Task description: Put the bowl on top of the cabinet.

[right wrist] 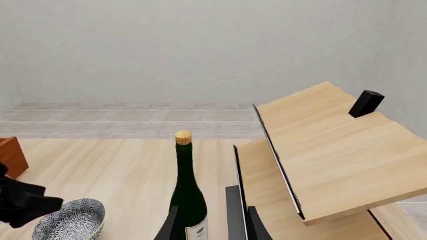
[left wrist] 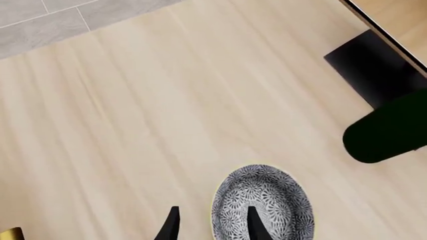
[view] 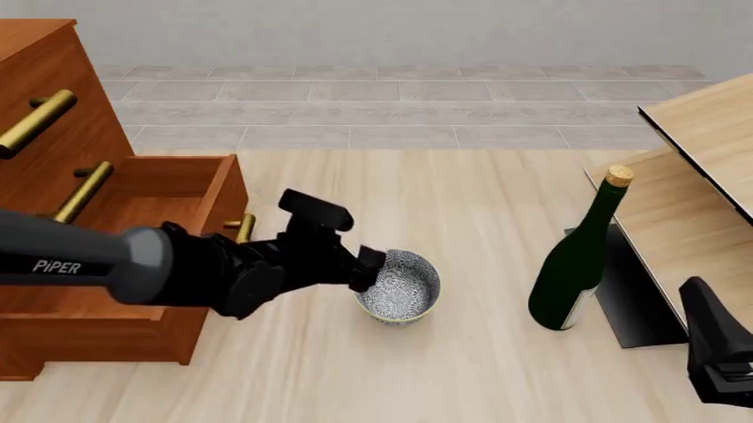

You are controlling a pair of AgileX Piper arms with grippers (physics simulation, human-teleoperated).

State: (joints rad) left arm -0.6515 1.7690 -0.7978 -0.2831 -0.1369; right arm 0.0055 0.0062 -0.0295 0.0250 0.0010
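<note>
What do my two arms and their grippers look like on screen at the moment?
The left arm has a smooth dark grey tube link with white PIPER lettering, then bulkier black wrist parts and a boxy black block on top. Its left gripper ends in thin, pointed black fingers. The right arm shows only a black wrist section; the right gripper has similar black fingers. No cables show.

upright green bottle (right wrist: 186, 192) with cork stands between speckled bowl (right wrist: 71, 219) and pale wood furniture (right wrist: 333, 155); right gripper's fingertips (right wrist: 212, 226) apart.

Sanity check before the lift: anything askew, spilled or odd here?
One oddity: the cabinet has a drawer pulled open beside the bowl. The bowl and the bottle stand upright, no spill. The left gripper straddles the bowl's rim.
</note>
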